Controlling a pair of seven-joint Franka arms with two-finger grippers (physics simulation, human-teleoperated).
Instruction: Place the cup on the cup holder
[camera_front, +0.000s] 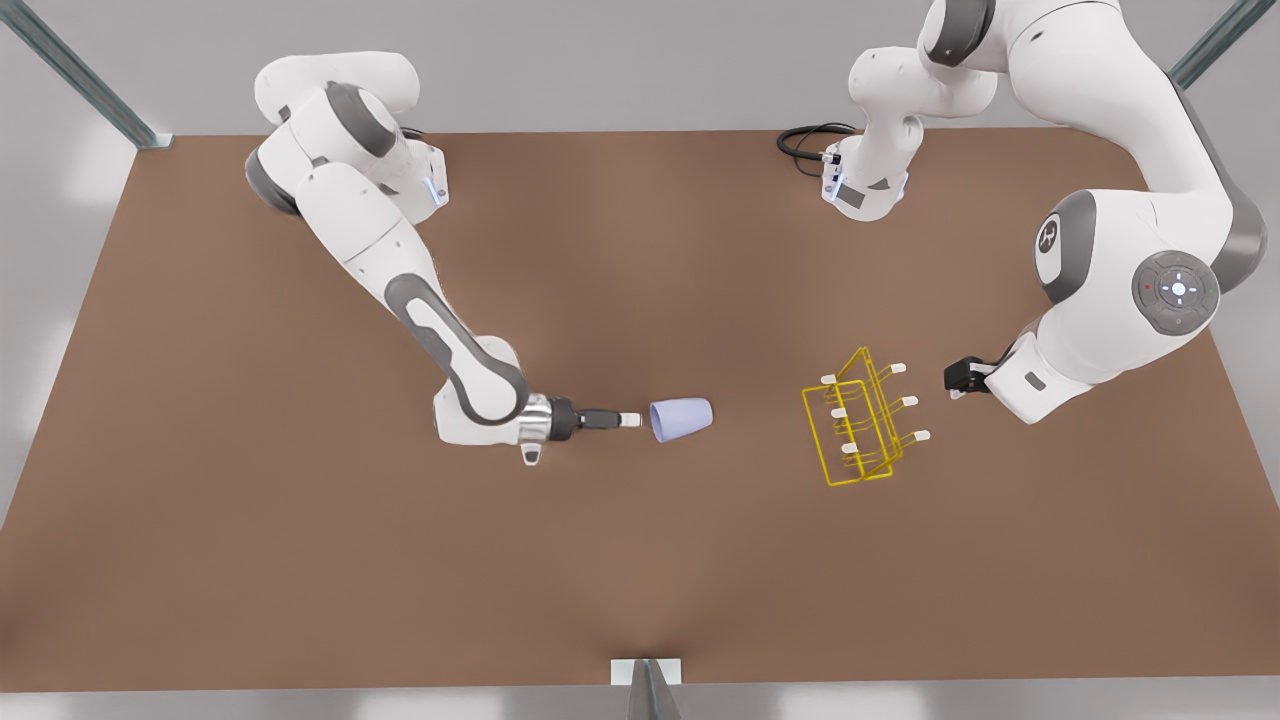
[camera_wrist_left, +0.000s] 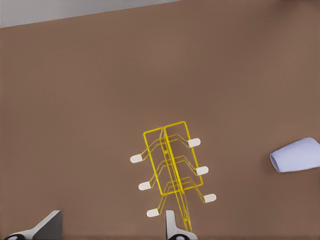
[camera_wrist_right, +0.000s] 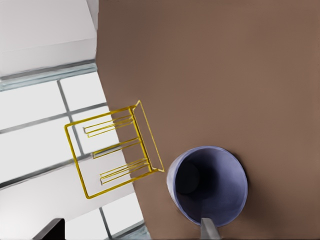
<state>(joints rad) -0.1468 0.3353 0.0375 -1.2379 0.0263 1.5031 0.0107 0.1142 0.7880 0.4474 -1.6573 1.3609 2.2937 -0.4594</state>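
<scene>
The lavender-blue cup (camera_front: 682, 419) lies on its side mid-table, its open mouth (camera_wrist_right: 207, 185) turned toward my right gripper (camera_front: 630, 420). That gripper is the one on the front view's left; it is low, level and open. One of its fingers (camera_wrist_right: 210, 230) is at the cup's rim and the other finger (camera_wrist_right: 50, 229) stands well off to the side. The yellow wire cup holder (camera_front: 862, 420) stands upright to the front view's right of the cup. My left gripper (camera_front: 958, 378) waits open just beyond the holder (camera_wrist_left: 166, 165), and from there the cup (camera_wrist_left: 296, 155) sits farther off.
The brown table (camera_front: 300, 560) spreads wide around both things. A black cable (camera_front: 805, 140) coils at the back edge beside an arm base (camera_front: 870, 185). Metal frame posts (camera_front: 645, 690) stand at the table's front edge and back corners.
</scene>
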